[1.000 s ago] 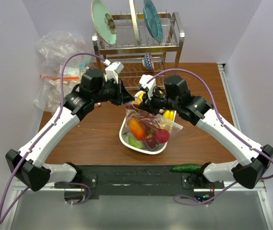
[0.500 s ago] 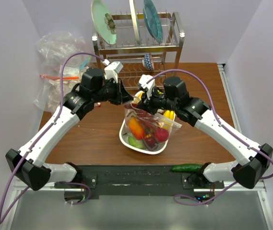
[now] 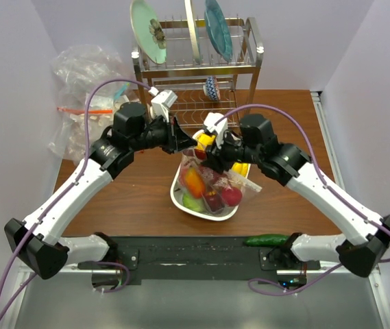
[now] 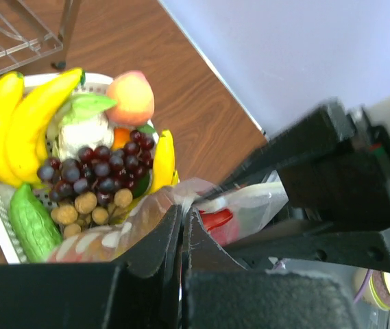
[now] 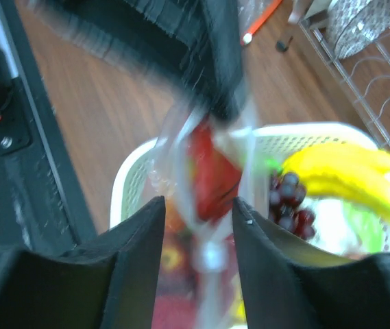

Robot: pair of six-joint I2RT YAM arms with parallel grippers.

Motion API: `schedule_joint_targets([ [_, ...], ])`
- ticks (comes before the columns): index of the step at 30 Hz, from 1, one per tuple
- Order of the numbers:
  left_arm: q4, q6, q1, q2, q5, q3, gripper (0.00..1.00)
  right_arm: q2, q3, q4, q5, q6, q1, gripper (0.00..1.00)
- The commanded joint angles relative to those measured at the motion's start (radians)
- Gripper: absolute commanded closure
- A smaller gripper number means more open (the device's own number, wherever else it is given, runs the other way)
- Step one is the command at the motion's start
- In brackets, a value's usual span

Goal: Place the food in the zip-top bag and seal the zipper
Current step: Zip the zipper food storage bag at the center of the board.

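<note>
Left wrist: zip-top bag [image 4: 253, 200] pinched between fingers [image 4: 152, 247].

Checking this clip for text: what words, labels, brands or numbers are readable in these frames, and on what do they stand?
None can be read in any view.
The zip-top bag: clear plastic, no lettering shows.
The green plate on the dish rack: a small dark motif, too small to make out, not readable as text.
The right wrist view is too blurred to read anything.
</note>
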Motion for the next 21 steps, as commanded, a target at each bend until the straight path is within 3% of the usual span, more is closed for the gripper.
schedule_joint_targets([
  [1, 0.241, -0.023, 0.024, -0.076, -0.005, 0.013, 1.0, -0.115, -0.094, -0.15, 0.049, 0.034, 0.006, 0.51],
  [10, 0.24, -0.011, 0.034, -0.083, -0.005, 0.003, 1.0, -0.181, -0.157, -0.186, 0.093, 0.039, 0.006, 0.53],
  [13, 0.235, -0.006, 0.036, -0.086, -0.001, -0.002, 1.0, -0.207, -0.195, -0.154, 0.125, 0.048, 0.006, 0.49],
  [17, 0.243, -0.006, 0.036, -0.086, 0.01, -0.02, 1.0, -0.256, -0.206, -0.101, 0.162, 0.068, 0.007, 0.34],
  [21, 0.259, -0.009, 0.036, -0.089, 0.018, -0.048, 1.0, -0.261, -0.149, -0.093, 0.173, 0.061, 0.004, 0.33],
])
